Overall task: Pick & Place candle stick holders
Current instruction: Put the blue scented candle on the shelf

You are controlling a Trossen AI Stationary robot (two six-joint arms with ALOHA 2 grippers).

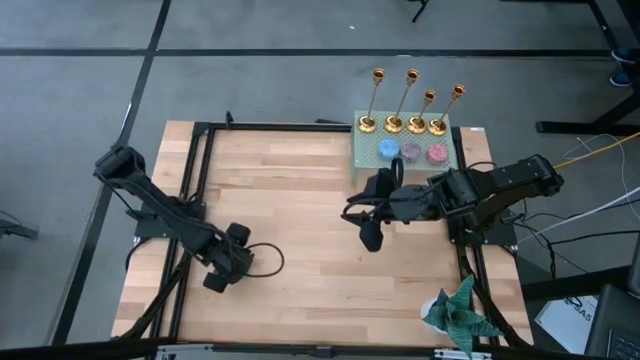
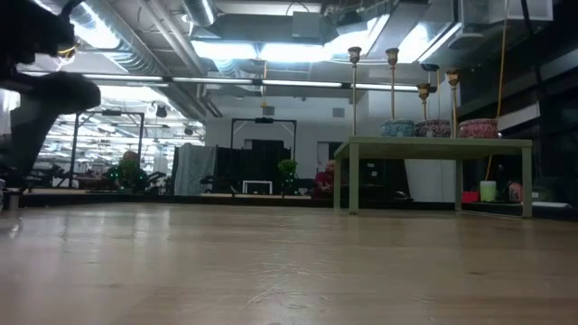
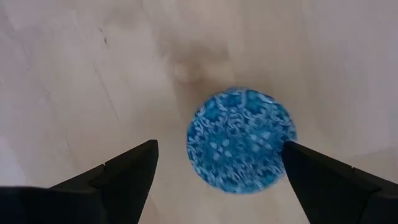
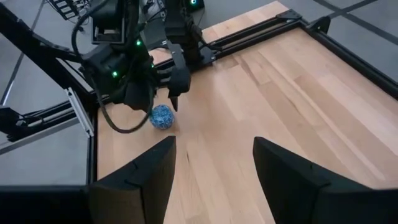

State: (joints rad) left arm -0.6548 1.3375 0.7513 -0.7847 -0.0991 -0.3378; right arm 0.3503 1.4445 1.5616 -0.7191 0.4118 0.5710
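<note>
While the 4 candle stick holders (image 1: 411, 102) stand upright at the far edge of the green stand (image 1: 365, 150), the right gripper (image 1: 371, 222), jaws parted and empty, hovers higher over the surface (image 1: 300, 220) than the left gripper (image 1: 228, 262), jaws wide above a blue disc (image 3: 241, 139).

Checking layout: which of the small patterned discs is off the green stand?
The blue disc on the bare wood beneath the left hand, whose fingers are open on either side of it. The other three discs sit on the green stand before the candlesticks.
</note>
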